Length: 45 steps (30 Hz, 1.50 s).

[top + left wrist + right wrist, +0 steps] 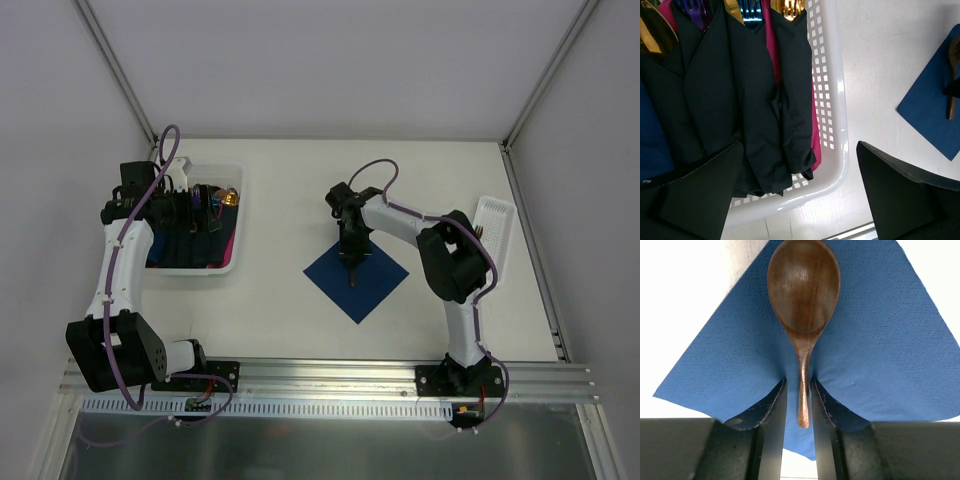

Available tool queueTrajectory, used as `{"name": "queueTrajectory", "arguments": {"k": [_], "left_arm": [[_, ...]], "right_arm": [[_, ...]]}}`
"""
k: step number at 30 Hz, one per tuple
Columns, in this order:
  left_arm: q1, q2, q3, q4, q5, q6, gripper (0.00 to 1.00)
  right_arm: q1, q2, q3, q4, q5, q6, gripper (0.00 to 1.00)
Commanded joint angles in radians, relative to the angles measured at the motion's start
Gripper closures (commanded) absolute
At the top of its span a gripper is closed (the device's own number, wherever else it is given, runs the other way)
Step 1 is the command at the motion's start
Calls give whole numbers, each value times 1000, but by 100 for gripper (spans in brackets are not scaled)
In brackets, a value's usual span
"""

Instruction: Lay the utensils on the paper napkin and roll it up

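One blue napkin lies flat on the table, turned like a diamond, mid-table in front of the right arm. One wooden spoon lies on it, bowl away from the right gripper. That gripper's two fingers flank the handle, parted slightly, with a sliver of napkin showing on each side, so they aren't pinching it. Over on the left, the left gripper hangs above one white basket, jaws spread wide and holding nothing. The basket holds at least three dark rolled bundles, one pink napkin and five utensil ends: three gold, one purple, one blue. One white tray sits at the far right.
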Motion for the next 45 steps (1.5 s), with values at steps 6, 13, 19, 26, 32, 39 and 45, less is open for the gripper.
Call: {"name": "queueTrajectory", "arguments": {"k": [6, 13, 19, 26, 32, 39, 45], "left_arm": [[-2, -26, 30, 4, -29, -2, 1], [-3, -33, 33, 4, -8, -8, 1], [-3, -26, 34, 5, 11, -11, 1], [-2, -12, 37, 5, 17, -11, 1], [-2, -6, 31, 5, 0, 4, 1], [-2, 8, 42, 4, 22, 0, 1], [-3, 14, 54, 4, 31, -2, 1]], "right_arm": [[-23, -250, 107, -98, 23, -15, 69], [-361, -491, 22, -182, 14, -155, 69], [-703, -571, -154, -147, 9, -261, 70], [-875, -506, -242, -24, -5, -273, 74], [-935, -433, -287, 49, 0, -302, 76], [-948, -350, -328, 141, -32, -310, 76], [-952, -305, -359, 218, -52, -318, 76]]}}
